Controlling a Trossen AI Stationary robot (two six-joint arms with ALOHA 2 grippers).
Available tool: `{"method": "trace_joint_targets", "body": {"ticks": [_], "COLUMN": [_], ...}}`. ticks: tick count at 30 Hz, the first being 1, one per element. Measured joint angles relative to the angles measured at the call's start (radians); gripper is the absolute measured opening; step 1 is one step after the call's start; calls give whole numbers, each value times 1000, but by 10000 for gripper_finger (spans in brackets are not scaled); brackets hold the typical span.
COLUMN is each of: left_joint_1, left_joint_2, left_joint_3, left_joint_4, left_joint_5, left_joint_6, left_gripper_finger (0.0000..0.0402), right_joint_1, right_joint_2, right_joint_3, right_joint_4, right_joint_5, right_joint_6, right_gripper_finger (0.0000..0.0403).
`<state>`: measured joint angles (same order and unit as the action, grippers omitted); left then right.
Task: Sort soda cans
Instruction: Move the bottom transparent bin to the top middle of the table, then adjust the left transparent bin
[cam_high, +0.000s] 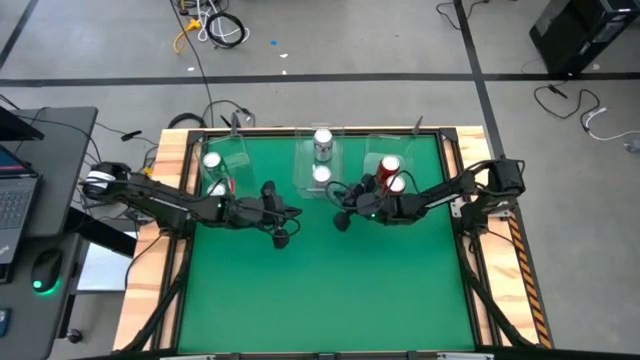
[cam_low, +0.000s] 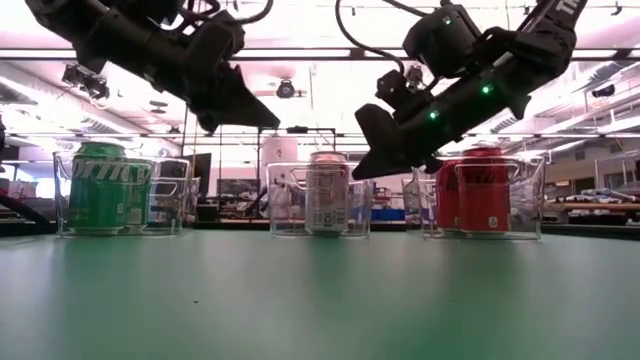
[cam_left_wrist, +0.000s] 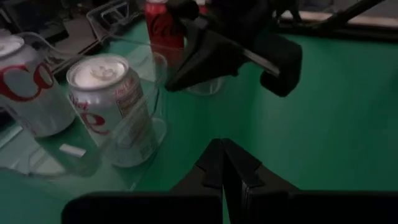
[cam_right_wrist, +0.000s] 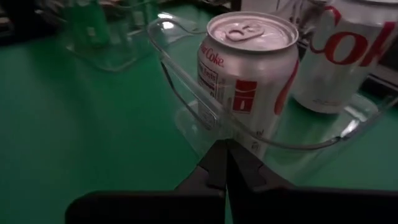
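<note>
Three clear trays stand along the table's far edge, each with two upright soda cans. The green cans (cam_high: 215, 173) (cam_low: 105, 190) are on the left, the silver cans (cam_high: 321, 158) (cam_low: 327, 195) (cam_right_wrist: 249, 74) in the middle and the red cans (cam_high: 392, 174) (cam_low: 483, 190) on the right. My left gripper (cam_high: 293, 212) (cam_left_wrist: 224, 163) hangs shut above the mat, in front of the gap between the green and silver trays. My right gripper (cam_high: 336, 192) (cam_right_wrist: 225, 160) is shut and slants down just before the silver tray's near right corner. Neither holds anything.
The clear trays (cam_high: 310, 180) (cam_low: 545, 200) have thin walls about as tall as the cans. The two grippers point at each other a short way apart over the mat's far middle. The green mat (cam_high: 320, 290) stretches bare to the near edge. Wooden rails (cam_high: 170, 250) border the table's sides.
</note>
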<state>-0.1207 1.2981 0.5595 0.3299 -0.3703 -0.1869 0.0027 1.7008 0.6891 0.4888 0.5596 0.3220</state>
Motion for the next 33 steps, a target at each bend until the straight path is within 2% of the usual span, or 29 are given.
{"method": "trace_joint_targets", "body": {"ticks": [7,12,18,21,25,30,33], "left_joint_1": [0,0,-7,-34,-76,-92,-78], "left_joint_2": [1,1,-31,-67,-93,-93,-100], "left_joint_3": [-1,-1,10,59,204,389,460], "left_joint_4": [-11,-9,-69,-297,-739,-1283,-1626], "left_joint_5": [-1,7,134,102,-116,-275,-363], "left_joint_6": [0,0,-33,-87,-224,-504,-744], "left_gripper_finger": [0,0,0,0,0,0,0], "right_joint_1": [-13,-6,60,102,149,189,200], "right_joint_2": [-23,-105,-285,-374,-440,-443,-425], "right_joint_3": [-1,-2,-1,0,-1,-1,-1], "right_joint_4": [-17,-42,-184,-335,-474,-528,-532], "right_joint_5": [14,10,-51,-52,-30,-28,-26], "right_joint_6": [-56,-110,-129,-70,13,46,50], "right_gripper_finger": [0,0,0,0,0,0,0]}}
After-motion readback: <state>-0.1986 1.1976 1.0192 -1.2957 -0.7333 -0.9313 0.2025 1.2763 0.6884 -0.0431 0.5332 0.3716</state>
